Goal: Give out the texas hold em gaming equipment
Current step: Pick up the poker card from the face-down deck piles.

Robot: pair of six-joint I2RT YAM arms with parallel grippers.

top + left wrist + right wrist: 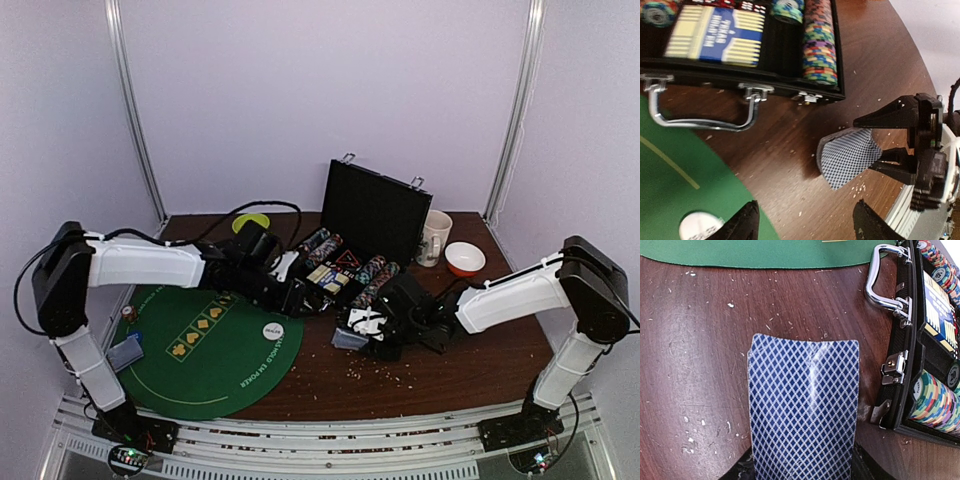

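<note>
1. Two fingers of the right gripper (866, 144) are pinching a bowed stack of cards (805, 405), at 6 o'clock of the case (375, 210).
2. Left gripper (806, 205) is hanging wide open, gripping nothing, at 10 o'clock of the cards.
3. Chips (819, 45) are sitting in the case.
4. The disc (273, 329) is lying on the mat (200, 370).

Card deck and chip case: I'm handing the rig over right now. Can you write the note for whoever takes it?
Right hand: shut on the card deck, held low over the bare table beside the open case.
Left hand: open and empty, hovering by the green mat, facing the deck.
Done: dealer disc is on the mat; dealt cards lie at the mat's left edge.
Left, probably: deal more cards from the deck, then hand out the poker chips, which sit in rows in the case.
</note>
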